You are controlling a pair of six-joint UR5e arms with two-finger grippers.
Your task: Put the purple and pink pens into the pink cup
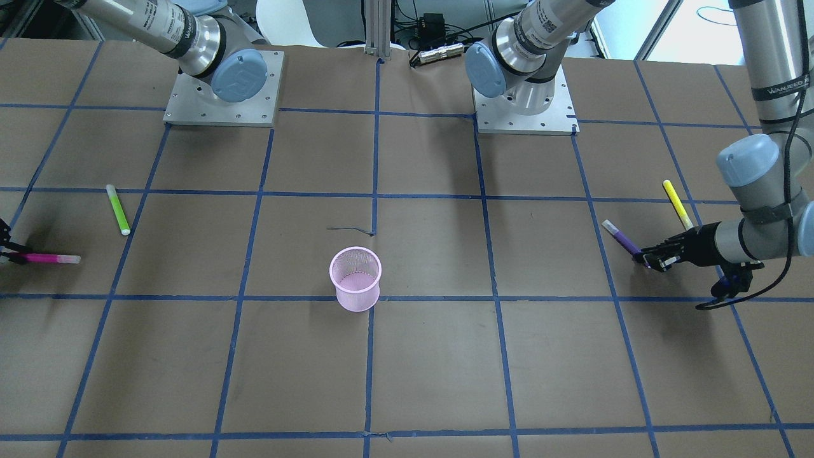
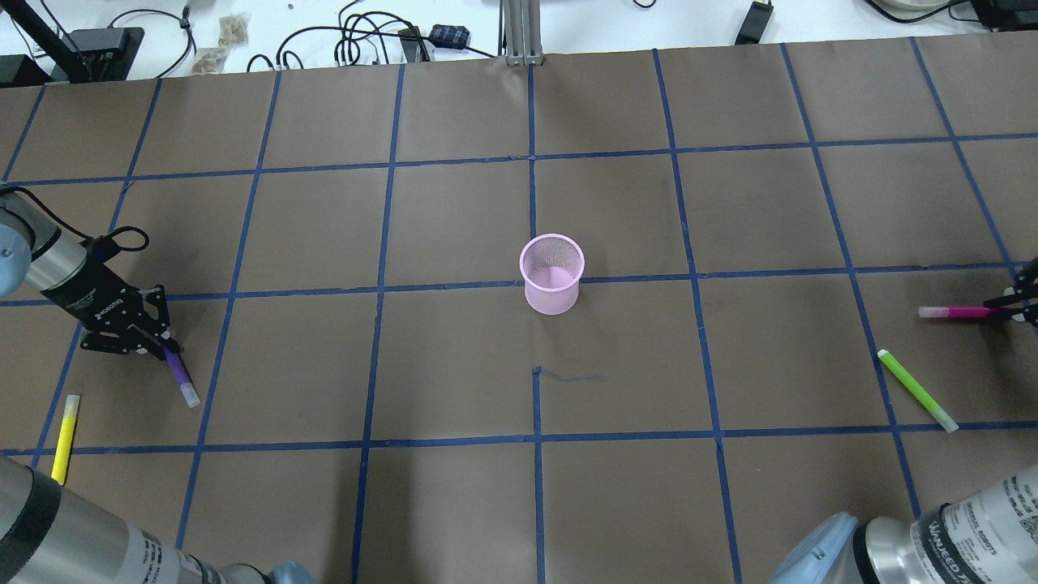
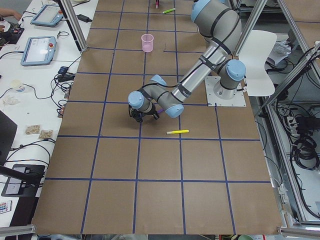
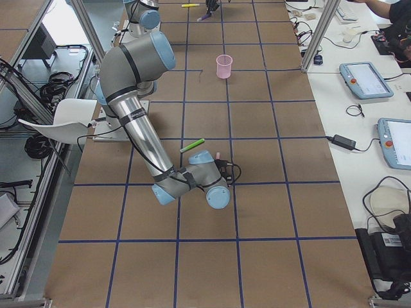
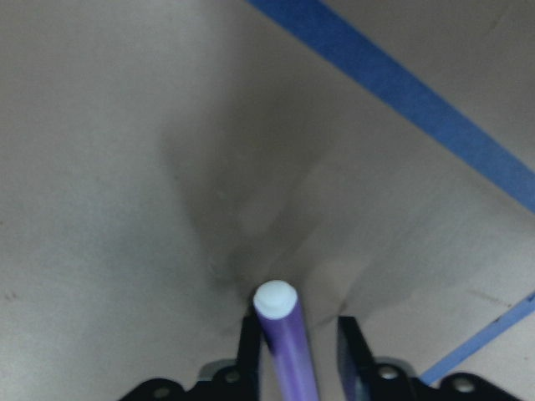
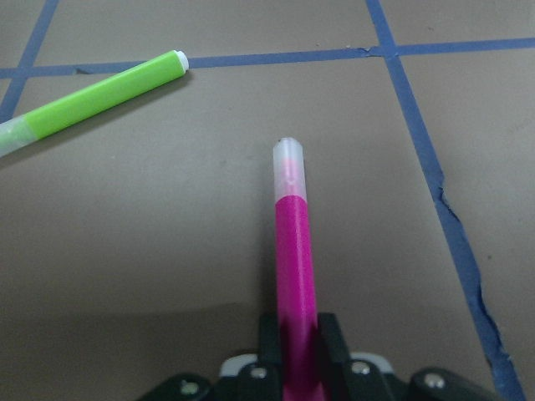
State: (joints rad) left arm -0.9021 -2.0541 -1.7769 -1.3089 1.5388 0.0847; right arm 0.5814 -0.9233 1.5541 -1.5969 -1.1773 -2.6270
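The pink mesh cup [image 1: 355,278] stands upright near the table's middle, also in the overhead view [image 2: 552,273]. My left gripper [image 2: 162,345] is far to its left, low over the table, closing on the purple pen [image 2: 180,377]. In the left wrist view the pen [image 5: 284,342] sticks out forward between the fingers [image 5: 248,347]. My right gripper [image 2: 1023,308] is at the table's right edge, closing on the pink pen [image 2: 961,312]. The right wrist view shows the pen [image 6: 294,267] between both fingers [image 6: 269,334]. Both pens are far from the cup.
A green pen [image 2: 917,390] lies on the table near my right gripper, and also shows in the right wrist view [image 6: 92,104]. A yellow pen [image 2: 65,427] lies near my left gripper. The arm bases [image 1: 222,89] stand at the robot's side of the table.
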